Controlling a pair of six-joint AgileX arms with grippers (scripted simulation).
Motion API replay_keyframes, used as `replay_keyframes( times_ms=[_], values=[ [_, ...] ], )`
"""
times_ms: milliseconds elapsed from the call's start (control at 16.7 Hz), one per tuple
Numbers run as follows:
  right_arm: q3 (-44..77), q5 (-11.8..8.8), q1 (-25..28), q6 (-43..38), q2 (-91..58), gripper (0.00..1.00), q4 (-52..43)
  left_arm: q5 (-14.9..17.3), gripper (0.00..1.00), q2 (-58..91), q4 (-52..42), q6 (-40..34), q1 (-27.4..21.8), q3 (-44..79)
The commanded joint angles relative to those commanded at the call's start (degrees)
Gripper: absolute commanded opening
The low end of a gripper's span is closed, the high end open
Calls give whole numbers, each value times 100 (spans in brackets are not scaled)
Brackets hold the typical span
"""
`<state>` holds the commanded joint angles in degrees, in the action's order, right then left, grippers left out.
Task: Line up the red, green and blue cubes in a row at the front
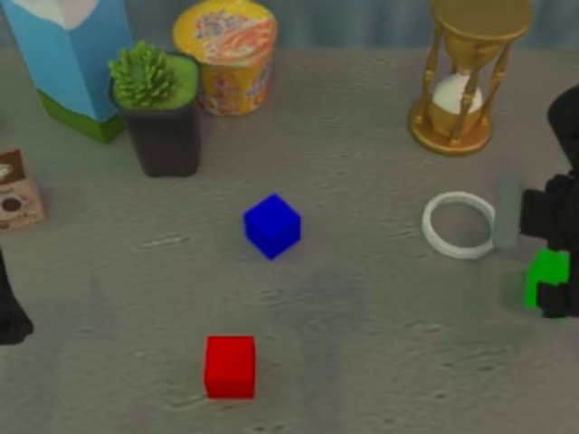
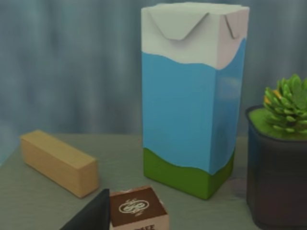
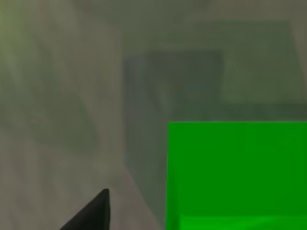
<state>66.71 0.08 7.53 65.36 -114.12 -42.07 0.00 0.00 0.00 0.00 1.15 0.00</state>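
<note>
Nearest the front edge of the desk: red cube, squared up and untouched. A little farther back and slightly right of it: blue cube, turned diagonally, well apart from the red. Off at the right edge, level between the two: right end effector open around the green cube, dark fingers overlapping its sides. In the right wrist view, green face filling the lower corner, one dark fingertip beside it, blurred desk below — not yet lifted. Just beside that arm: a white ring. Left end effector parked at the left edge — whether its fingers are parted or closed cannot be told. Near it a small brown carton, a wooden block seen only from the left wrist. At the back: potted succulent, blue-and-green milk carton, noodle cup, hourglass.

Risks, judged from here: a carry toward the front row clipping the ring and dragging it along; a grip near the cube's edge letting it twist or slip; a placement too close nudging the red cube off line. Blue cube's diagonal pose likely to leave the row crooked unless squared.
</note>
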Motion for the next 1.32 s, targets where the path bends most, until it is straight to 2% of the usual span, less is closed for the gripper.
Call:
replay_keyframes(
  times_ms=[360, 1140, 1320],
  values=[
    [-167, 1, 5, -2, -186, 100, 301, 0, 100, 0, 0, 0, 0, 0],
    [-167, 1, 5, -2, -186, 2, 301, 0, 100, 0, 0, 0, 0, 0],
    [-167, 1, 5, -2, -186, 0, 301, 0, 100, 0, 0, 0, 0, 0]
  ],
)
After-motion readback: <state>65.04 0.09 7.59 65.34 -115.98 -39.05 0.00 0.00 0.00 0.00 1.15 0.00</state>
